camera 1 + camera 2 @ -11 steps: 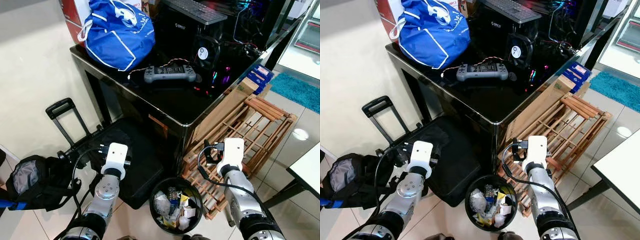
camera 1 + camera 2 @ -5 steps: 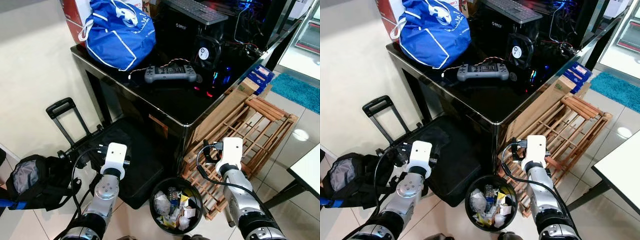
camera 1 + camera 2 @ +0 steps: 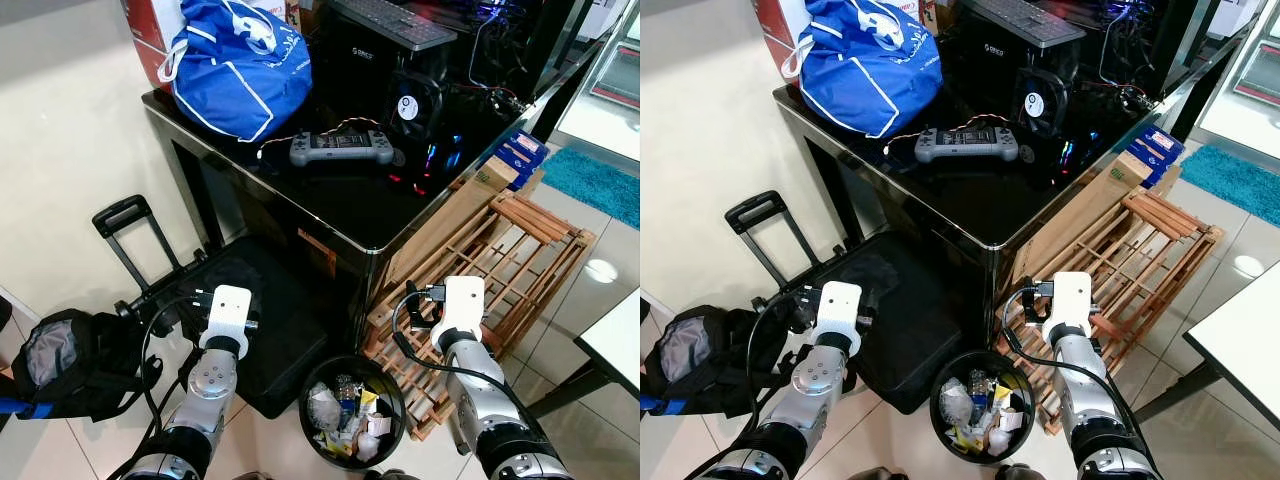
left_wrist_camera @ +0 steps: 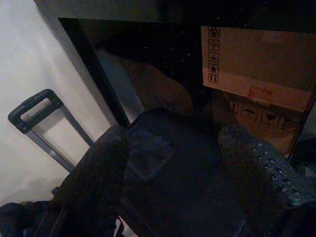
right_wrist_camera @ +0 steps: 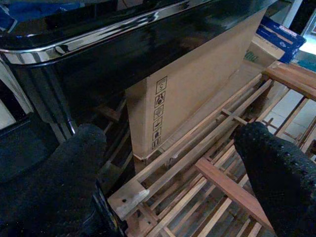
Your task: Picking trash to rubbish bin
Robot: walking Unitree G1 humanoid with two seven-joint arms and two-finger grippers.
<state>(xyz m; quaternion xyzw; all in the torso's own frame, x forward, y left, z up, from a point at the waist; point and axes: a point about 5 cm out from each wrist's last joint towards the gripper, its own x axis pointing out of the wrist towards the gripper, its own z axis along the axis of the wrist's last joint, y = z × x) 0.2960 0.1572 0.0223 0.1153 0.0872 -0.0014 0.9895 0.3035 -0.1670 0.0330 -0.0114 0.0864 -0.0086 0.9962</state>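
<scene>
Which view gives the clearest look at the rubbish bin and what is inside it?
The left eye view: the round black rubbish bin sits on the floor between the two arms, its rim almost whole and the wrappers inside visible. The right eye view shows the same bin, slightly farther from the frame's bottom edge. The wrist views look at the suitcase and the wooden rack.

Bin [image 3: 352, 408] between suitcase [image 3: 262, 320] and rack [image 3: 500, 260]

I can't read much. The cardboard box [image 5: 197, 79] under the black table [image 5: 98, 34] carries a column of handling symbols [image 5: 159, 113], too small to read as words. The white lettering on the computer case [image 3: 365, 52] is too small for me.
</scene>
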